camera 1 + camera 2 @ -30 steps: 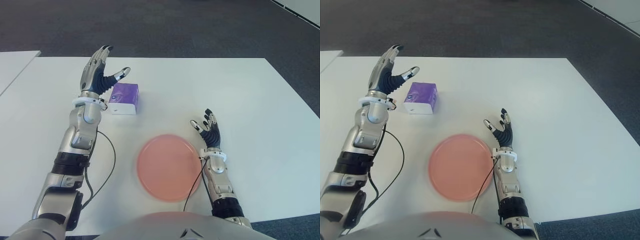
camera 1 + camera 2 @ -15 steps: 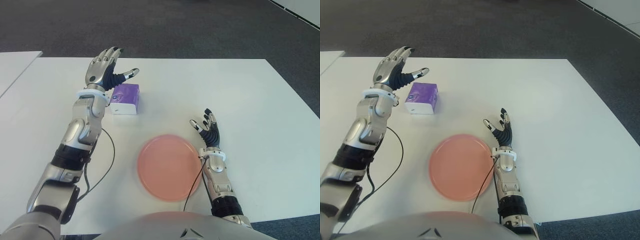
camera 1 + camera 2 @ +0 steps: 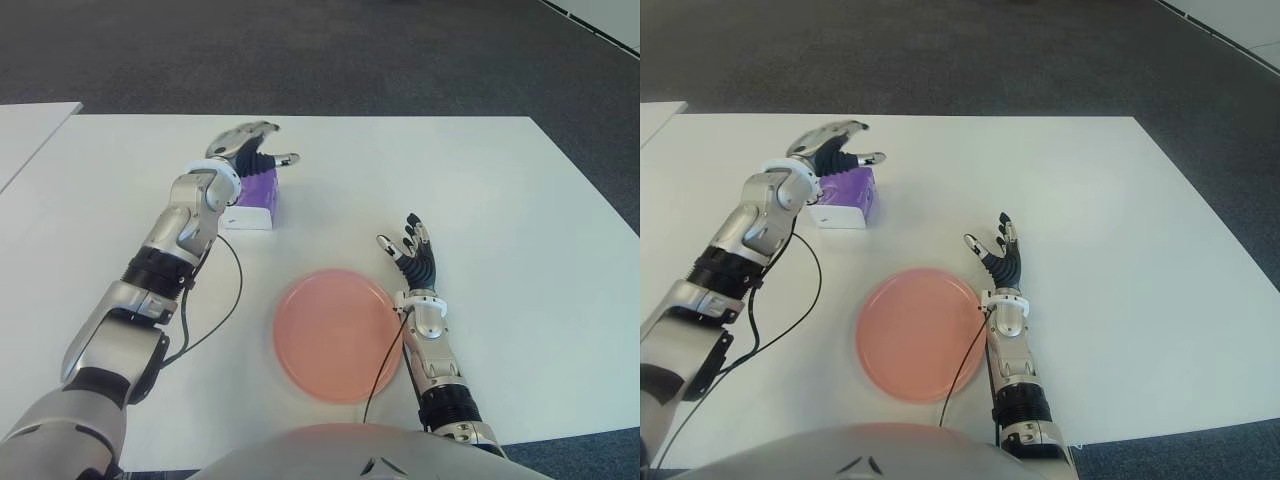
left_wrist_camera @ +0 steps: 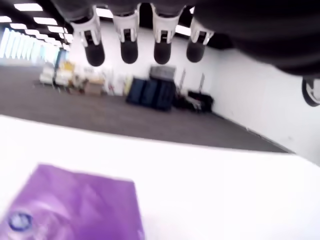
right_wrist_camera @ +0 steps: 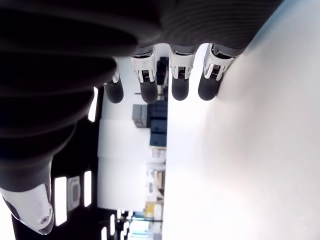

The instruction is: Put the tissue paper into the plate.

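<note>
Left eye view, tissue paper: a small purple pack [image 3: 255, 197] with a white near face; it lies flat on the white table [image 3: 500, 180], at the far left of the scene.
Pack surface: in the left wrist view the purple top [image 4: 75, 207] looks glossy and slightly creased, with a small round blue-and-white mark near one corner.
Pack position: well apart from the plate, farther and to the left of it; nothing grips it.
Left hand: the left hand [image 3: 248, 150] hovers over the far end of the pack, palm down, fingers [image 4: 129, 47] extended and spread, thumb pointing right. The left wrist view shows four straight fingertips above the pack with clear space between them and it. The hand is unclenched and holds nothing.
Left arm: silver and black, reaching from the near left toward the pack; a black cable [image 3: 222, 310] loops from it onto the table.
Plate: a round pink plate [image 3: 338, 334], near centre, lying flat on the table, with nothing in it.
Right hand: the right hand [image 3: 410, 255] shows just to the right of the plate's far edge, palm sideways, fingers [image 5: 180, 82] straight and fanned, holding nothing.
Table surroundings: dark carpet floor [image 3: 350, 50] beyond the far edge; a second white table's corner [image 3: 30, 125] at the far left.
</note>
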Motion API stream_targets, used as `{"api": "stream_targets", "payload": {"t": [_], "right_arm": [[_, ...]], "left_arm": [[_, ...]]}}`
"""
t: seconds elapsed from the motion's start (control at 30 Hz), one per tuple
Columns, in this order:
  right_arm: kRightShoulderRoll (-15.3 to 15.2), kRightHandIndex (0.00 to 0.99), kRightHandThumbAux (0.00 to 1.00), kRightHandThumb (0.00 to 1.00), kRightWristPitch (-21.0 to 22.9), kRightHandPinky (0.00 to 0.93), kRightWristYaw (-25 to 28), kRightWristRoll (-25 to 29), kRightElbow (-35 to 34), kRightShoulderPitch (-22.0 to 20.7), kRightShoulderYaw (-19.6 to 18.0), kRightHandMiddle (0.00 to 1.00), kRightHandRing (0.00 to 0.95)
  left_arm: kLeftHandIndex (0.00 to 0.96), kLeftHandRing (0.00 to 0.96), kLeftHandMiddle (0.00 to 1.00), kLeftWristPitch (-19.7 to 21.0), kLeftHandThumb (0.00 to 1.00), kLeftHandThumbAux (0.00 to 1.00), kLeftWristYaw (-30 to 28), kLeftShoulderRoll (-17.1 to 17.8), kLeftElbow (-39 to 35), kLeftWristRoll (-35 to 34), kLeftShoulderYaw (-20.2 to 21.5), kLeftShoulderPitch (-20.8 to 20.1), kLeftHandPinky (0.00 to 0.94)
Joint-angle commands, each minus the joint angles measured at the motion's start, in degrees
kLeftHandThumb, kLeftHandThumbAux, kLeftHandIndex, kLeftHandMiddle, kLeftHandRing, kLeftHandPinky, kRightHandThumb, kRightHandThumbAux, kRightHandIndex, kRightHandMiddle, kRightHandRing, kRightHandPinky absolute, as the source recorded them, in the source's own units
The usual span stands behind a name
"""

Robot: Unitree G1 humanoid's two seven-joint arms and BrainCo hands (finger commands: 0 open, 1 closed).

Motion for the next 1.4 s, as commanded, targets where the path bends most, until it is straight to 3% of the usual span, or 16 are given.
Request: {"api": "stream_targets", "payload": {"t": [0.03,0.13,0.27,0.4,0.53,0.9,1.1,1.4], "right_arm": [[1.1,0.040,0.657,0.163,5.5,0.039,-0.2,0.4,2.4,2.8,0.1,0.017,0.008],[1.2,0.039,0.659,0.170,5.8,0.042,-0.3,0.5,2.3,2.7,0.0,0.021,0.014],[1.4,0.039,0.651,0.189,6.7,0.042,-0.2,0.9,1.9,2.6,-0.1,0.024,0.017],[1.5,0.040,0.642,0.202,7.3,0.040,0.1,1.2,1.7,2.4,-0.1,0.025,0.016],[1.5,0.040,0.635,0.202,7.6,0.034,0.2,1.3,2.0,2.2,-0.1,0.023,0.012],[1.2,0.040,0.639,0.210,7.0,0.042,0.5,1.3,2.8,1.7,-0.1,0.023,0.012],[1.0,0.044,0.634,0.203,7.1,0.039,0.6,1.1,3.0,1.6,-0.1,0.025,0.014],[1.1,0.052,0.636,0.215,7.4,0.047,0.6,1.3,3.3,1.5,-0.3,0.034,0.020]], "left_arm": [[0.000,0.000,0.000,-7.2,0.075,0.190,-16.0,3.7,6.6,-5.6,-3.6,-2.9,0.000],[0.000,0.000,0.000,-10.6,0.047,0.207,-20.8,5.2,8.7,-5.8,-5.5,-4.6,0.000],[0.000,0.000,0.000,-14.9,0.034,0.211,-23.1,6.7,11.7,-3.8,-8.0,-6.5,0.000],[0.000,0.000,0.000,-19.6,0.052,0.189,-19.6,7.0,19.4,-2.4,-9.5,-8.0,0.000],[0.000,0.000,0.000,-21.7,0.074,0.168,-18.6,6.5,22.9,-2.1,-10.3,-9.3,0.000],[0.000,0.000,0.000,-24.6,0.107,0.127,-19.3,5.7,28.1,-0.8,-13.1,-11.6,0.000],[0.000,0.000,0.000,-27.4,0.103,0.107,-20.7,7.1,29.3,-0.5,-14.3,-12.4,0.000],[0.000,0.000,0.000,-24.3,0.176,0.080,-22.0,10.0,26.0,3.5,-15.8,-14.5,0.000]]}}
